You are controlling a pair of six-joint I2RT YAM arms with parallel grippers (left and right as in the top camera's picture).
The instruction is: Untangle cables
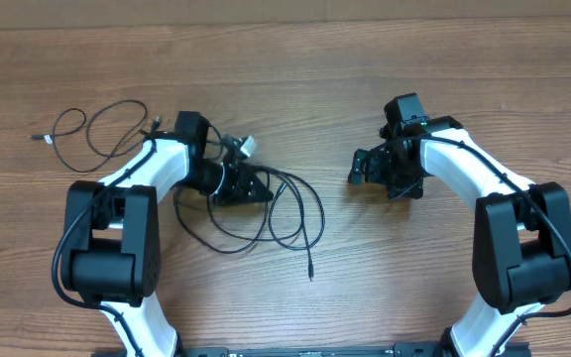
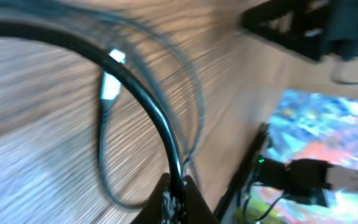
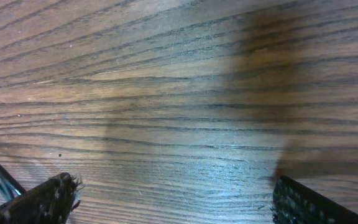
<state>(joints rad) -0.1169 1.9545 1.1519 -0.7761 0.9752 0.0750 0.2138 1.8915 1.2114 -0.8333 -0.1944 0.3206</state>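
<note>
Left arm (image 1: 152, 164): rises from the lower left, white link angled toward frame centre.
Left gripper (image 1: 262, 190): points right, jaws closed tight, pinching a black cable (image 2: 148, 104) at the tips.
Right arm (image 1: 469, 164): rises from the lower right, bends left.
Right gripper (image 1: 357, 171): points almost straight down, jaws spread wide, fingers (image 3: 42, 200) in the wrist view's lower corners.

Cable tangle (image 1: 276, 213) sits under & around L claw (image 1: 263, 188), loops mostly nearer robot. Separate cable (image 1: 97, 134) well left. R claw (image 1: 357, 169) well right, over table (image 1: 365, 59).
</note>
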